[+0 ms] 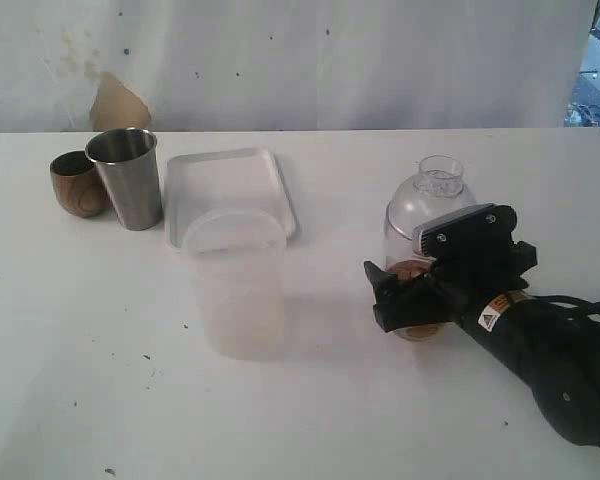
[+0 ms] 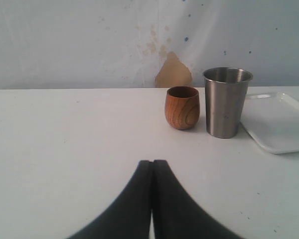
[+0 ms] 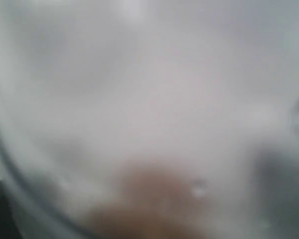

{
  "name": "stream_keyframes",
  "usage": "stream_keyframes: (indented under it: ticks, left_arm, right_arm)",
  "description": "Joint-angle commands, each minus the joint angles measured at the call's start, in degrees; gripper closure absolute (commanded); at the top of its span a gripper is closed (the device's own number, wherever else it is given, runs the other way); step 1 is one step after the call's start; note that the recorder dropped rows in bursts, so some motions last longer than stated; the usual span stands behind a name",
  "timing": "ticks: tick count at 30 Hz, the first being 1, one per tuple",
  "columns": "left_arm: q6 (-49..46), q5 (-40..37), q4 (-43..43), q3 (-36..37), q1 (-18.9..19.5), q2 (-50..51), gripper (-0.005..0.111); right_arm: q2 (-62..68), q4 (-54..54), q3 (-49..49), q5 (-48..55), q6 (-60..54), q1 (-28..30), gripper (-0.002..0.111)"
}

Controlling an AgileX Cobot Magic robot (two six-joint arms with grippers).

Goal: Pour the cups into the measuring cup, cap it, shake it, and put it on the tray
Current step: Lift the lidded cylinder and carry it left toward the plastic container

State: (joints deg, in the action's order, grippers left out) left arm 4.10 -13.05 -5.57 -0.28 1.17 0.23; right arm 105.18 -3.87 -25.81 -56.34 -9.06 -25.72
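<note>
Exterior view: right pincer [image 1: 408,300] low over the table [image 1: 310,420], jaws spread wide, set against the foot of a clear dome [image 1: 435,200] with a narrow open neck on top. Not possible to tell whether the pads touch the dome. Something brown low inside the dome, just behind the jaws, too unclear to name. Left of this pincer, near but apart, a frosted tumbler [image 1: 235,285], upright. Beyond the tumbler from the pincer, the tray [image 1: 230,180], flat on the table, its near edge hidden behind the tumbler's rim. Farthest from the pincer, well apart, the steel cup [image 1: 126,177] and the wooden cup [image 1: 77,183], both upright and just beside each other, the steel one nearer to the tray.

Right wrist view: only blurred clear plastic very close to the lens, with a brown smear in it.

Left wrist view: left pincer [image 2: 152,164] fully closed, tips pressed together, holding nothing. Ahead of its tips, well apart, the wooden cup [image 2: 182,107] and the steel cup [image 2: 226,102]. Beside the steel cup, on the side away from the wooden one, a corner of the tray [image 2: 281,124].
</note>
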Motion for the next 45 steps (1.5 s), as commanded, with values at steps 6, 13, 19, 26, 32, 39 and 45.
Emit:
stream_keyframes:
  ticks: [6, 13, 19, 26, 32, 39, 45]
  left_arm:
    - [-0.1, 0.1, 0.2, 0.3, -0.2, -0.2, 0.107]
    - [-0.1, 0.1, 0.2, 0.3, -0.2, -0.2, 0.107]
    - [-0.1, 0.1, 0.2, 0.3, -0.2, -0.2, 0.107]
    - [-0.1, 0.1, 0.2, 0.3, -0.2, -0.2, 0.107]
    - [-0.1, 0.1, 0.2, 0.3, -0.2, -0.2, 0.107]
    - [-0.1, 0.1, 0.2, 0.3, -0.2, -0.2, 0.107]
    - [-0.1, 0.1, 0.2, 0.3, -0.2, -0.2, 0.107]
  right_arm:
    - [0.0, 0.9, -0.4, -2.7, 1.9, 0.0, 0.003]
    - [0.0, 1.0, -0.4, -2.7, 1.9, 0.0, 0.064]
    - [0.0, 0.5, -0.4, -2.6, 6.5, 0.0, 0.107]
    - [-2.2, 0.3, -0.4, -5.5, 6.2, 0.0, 0.108]
    - [-10.4, -1.5, -3.6, 0.5, 6.3, 0.1, 0.108]
    - [-14.1, 6.2, -12.2, 24.5, 5.0, -2.5, 0.108]
    - [-15.4, 19.6, -14.1, 28.4, 16.8, 1.3, 0.108]
